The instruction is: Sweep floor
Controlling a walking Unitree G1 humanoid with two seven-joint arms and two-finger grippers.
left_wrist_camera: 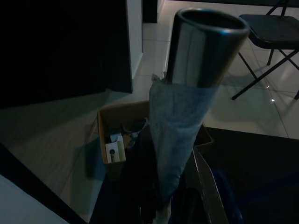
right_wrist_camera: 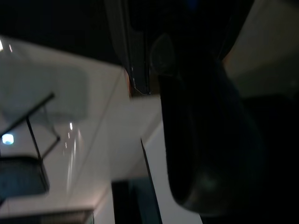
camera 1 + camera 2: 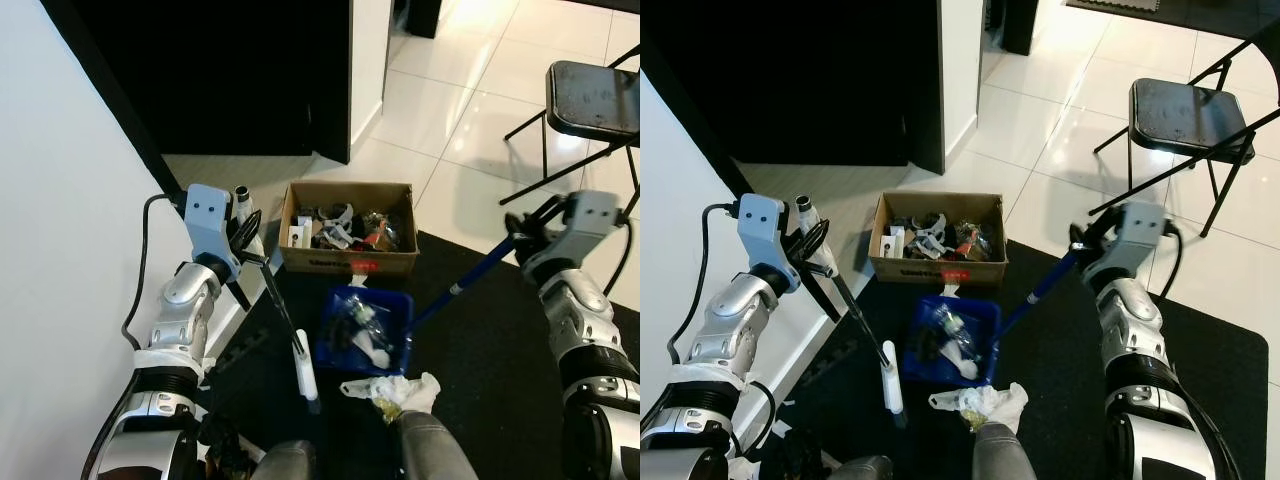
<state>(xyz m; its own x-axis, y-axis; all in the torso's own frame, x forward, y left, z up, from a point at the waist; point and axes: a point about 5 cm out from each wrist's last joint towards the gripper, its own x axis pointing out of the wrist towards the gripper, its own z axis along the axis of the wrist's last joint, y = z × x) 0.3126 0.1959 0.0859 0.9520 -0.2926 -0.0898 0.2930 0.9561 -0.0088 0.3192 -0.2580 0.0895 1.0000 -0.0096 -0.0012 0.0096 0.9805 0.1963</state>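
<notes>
Robot mid-sweep, broom in one arm and dustpan in the other, litter half gathered.

From where I stand, the left gripper (image 3: 808,240) is closed around the top of a broom (image 3: 862,328) whose dark shaft slants down to a white head on the black mat (image 3: 1080,350), likely so it can push litter toward the pan. The right gripper (image 3: 1090,243) holds the upper end of a long blue handle, though I cannot tell how its fingers sit. That handle runs down to the blue dustpan (image 3: 955,340), set flat on the mat just in front of the cardboard box (image 3: 938,240) of clutter, presumably to catch what the broom brings. The pan already holds scraps; a crumpled white wad (image 3: 980,403) lies just beside it, unswept. A folding chair (image 3: 1190,120) stands well apart on the tiles.
</notes>
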